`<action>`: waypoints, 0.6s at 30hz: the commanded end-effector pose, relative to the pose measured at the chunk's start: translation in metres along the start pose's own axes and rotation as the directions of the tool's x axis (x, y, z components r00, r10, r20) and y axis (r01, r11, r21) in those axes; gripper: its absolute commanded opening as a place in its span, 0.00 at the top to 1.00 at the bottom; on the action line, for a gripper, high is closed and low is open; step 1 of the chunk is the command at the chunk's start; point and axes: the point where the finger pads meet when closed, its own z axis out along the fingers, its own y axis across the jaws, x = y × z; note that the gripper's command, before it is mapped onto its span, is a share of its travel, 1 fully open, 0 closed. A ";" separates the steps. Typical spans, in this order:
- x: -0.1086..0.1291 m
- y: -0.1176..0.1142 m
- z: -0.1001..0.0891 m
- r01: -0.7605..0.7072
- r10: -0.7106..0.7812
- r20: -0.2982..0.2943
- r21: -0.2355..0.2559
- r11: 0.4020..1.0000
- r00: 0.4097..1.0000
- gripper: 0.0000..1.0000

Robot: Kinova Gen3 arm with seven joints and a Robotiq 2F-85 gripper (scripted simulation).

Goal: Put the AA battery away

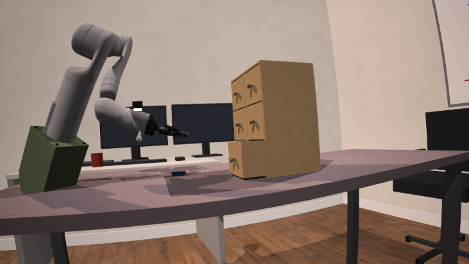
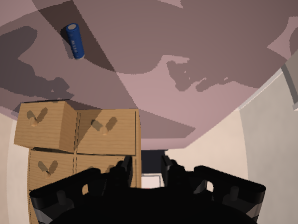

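Hand: my hand [image 1: 184,134] hovers mid-air, fingers partly closed, nothing between them
Battery: blue AA battery [image 1: 178,173] lying on the worktop [image 1: 295,186], well short of the chest [image 1: 288,118]
Wrist view: mostly worktop, drawer fronts [image 2: 80,129] at lower left
Exterior: bottom drawer [image 1: 246,159] jutting out

No readable text, labels, brands or numbers anywhere: chest [image 1: 288,118] drawer fronts, AA battery [image 1: 178,173], monitors [image 1: 202,122] and wall board [image 1: 457,49] all show nothing legible.

hand [image 1: 185,134] part-closed, empty, outstretched
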 end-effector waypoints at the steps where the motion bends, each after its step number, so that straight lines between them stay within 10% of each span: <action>1: -0.001 0.000 0.000 -0.002 0.002 0.001 -0.001 1.000 1.000 0.67; 18: -0.002 0.000 -0.004 -0.002 0.002 -0.038 -0.002 1.000 0.999 0.67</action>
